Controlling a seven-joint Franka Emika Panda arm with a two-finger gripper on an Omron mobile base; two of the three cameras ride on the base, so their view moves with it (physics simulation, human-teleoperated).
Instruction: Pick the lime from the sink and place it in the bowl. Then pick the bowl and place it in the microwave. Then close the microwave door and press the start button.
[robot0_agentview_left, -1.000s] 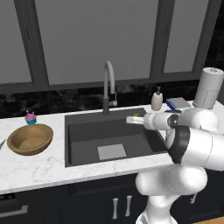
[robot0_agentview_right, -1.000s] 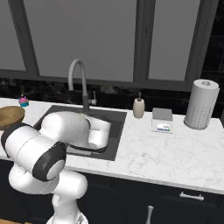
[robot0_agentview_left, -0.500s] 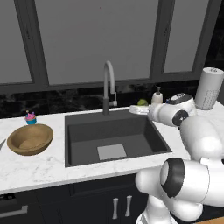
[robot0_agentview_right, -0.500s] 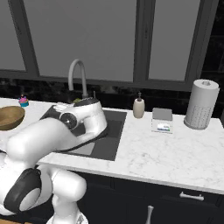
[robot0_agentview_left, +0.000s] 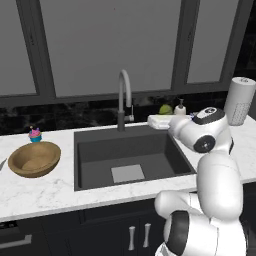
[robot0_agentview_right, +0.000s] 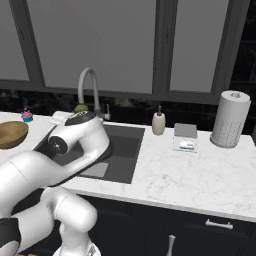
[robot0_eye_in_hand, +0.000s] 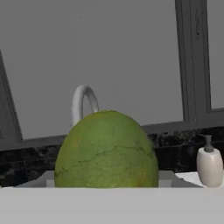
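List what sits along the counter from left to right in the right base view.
Wooden bowl → cupcake → sink → soap dispenser → small grey-and-white box → paper towel roll.

A small pink-and-blue cupcake (robot0_agentview_left: 34, 134) is sitting on the white marble counter (robot0_agentview_left: 40, 190) near the dark backsplash. A cream-coloured soap dispenser bottle with a pump top (robot0_agentview_right: 159, 122) is standing upright on the counter, and just beside it a flat grey-and-white rectangular scale-like pad (robot0_agentview_right: 185, 137) is lying flat. Beyond that, a tall white paper towel roll on its holder (robot0_agentview_right: 230, 119) is standing upright, well apart from the cupcake. Large grey window panes with dark frames (robot0_agentview_right: 112, 42) are rising behind the counter. Dark cabinet fronts with pale bar handles (robot0_agentview_left: 138, 235) are showing below it.
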